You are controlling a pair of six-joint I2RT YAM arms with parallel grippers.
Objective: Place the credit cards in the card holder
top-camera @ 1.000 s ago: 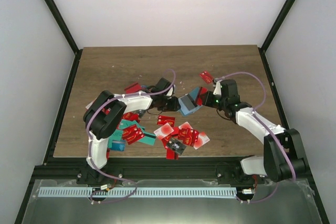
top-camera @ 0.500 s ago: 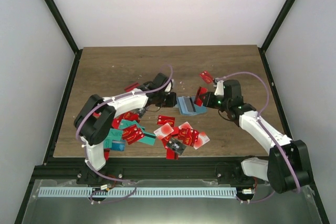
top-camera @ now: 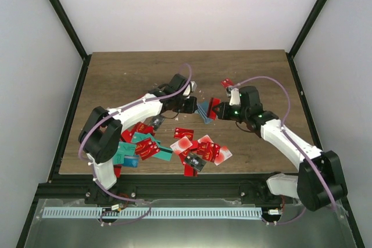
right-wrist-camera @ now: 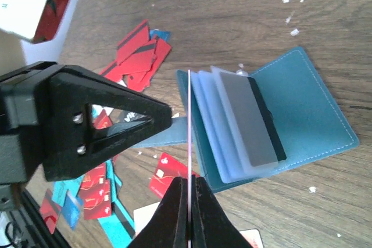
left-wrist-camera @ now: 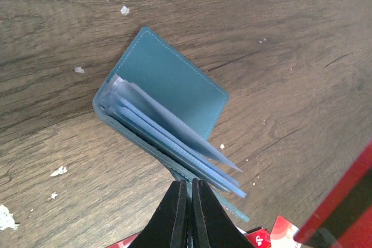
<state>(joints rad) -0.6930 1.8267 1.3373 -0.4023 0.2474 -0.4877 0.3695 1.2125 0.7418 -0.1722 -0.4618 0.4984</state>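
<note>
At mid-table, left gripper (left-wrist-camera: 187,187) pinches the card holder (left-wrist-camera: 168,82); right gripper (right-wrist-camera: 189,184) clamps a red card (top-camera: 215,107) beside it

No writing can be read; the credit cards' (top-camera: 183,133) pale markings are too small.

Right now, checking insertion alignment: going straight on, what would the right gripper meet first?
Probably the card holder, its pale sleeves just ahead of the credit card the right gripper pinches; depth unclear.
</note>
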